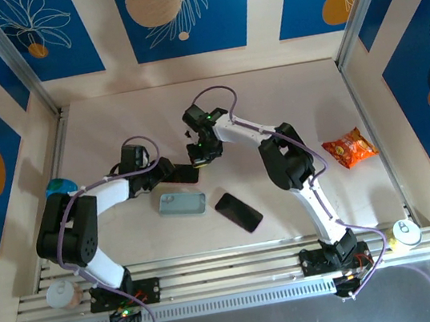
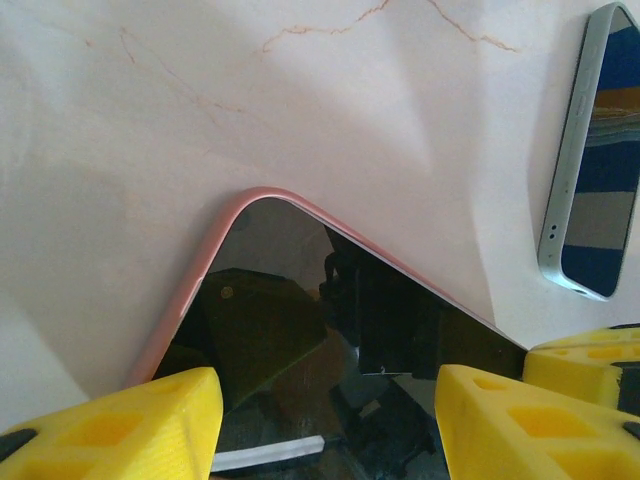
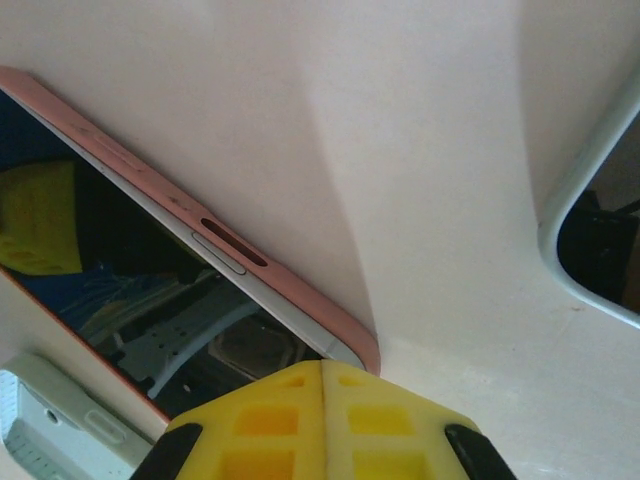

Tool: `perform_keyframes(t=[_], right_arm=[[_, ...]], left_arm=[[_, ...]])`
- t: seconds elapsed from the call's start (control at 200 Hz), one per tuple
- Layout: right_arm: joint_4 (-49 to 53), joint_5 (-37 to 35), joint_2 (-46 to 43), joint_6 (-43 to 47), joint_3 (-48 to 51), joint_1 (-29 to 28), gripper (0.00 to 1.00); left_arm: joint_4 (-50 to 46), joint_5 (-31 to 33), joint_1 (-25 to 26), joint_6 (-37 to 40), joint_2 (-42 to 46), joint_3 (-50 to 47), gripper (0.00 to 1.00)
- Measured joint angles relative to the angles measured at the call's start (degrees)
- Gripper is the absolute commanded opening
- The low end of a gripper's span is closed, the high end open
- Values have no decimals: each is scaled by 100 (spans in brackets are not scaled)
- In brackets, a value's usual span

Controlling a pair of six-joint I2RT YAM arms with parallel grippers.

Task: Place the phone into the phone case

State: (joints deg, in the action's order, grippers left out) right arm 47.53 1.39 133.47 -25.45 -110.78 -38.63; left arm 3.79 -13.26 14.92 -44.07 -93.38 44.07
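- The pink-edged phone [image 1: 187,173] lies between the two arms. It rests on the table [image 1: 286,94], though a shadow falls beside it in the left wrist view.
- It sits on the far side of the pale blue case [image 1: 182,204], near it but apart. The case lies flat and empty on the table.
- The left claw [image 2: 330,420] is spread wide, with both yellow fingers over the phone's face. It does not grip the phone.
- The right claw [image 3: 322,400] has its fingers pressed together with no gap, right at a corner of the phone. I cannot tell whether it nips that corner or merely steadies it.
- A black phone [image 1: 239,212] lies just beside the case, on its right.
- The step in hand looks like pressing the phone into the pink case, with insertion partly done.
- The next move calls for pressing the phone's raised edge down into the pink case, then pressing the corners in.
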Motion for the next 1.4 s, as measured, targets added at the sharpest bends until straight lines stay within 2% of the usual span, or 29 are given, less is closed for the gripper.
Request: perform_keyframes(t=[0.43, 1.255, 1.4], right_arm=[[138, -623, 24, 138, -103, -258, 0], [-828, -522, -372, -57, 1021, -378, 0], [-1193, -260, -555, -264, 1346, -286, 0]], left_arm=[[170, 0, 0, -61, 31, -107, 59], [280, 7, 22, -52, 223, -315, 60], [96, 22, 22, -39, 9, -68, 59]])
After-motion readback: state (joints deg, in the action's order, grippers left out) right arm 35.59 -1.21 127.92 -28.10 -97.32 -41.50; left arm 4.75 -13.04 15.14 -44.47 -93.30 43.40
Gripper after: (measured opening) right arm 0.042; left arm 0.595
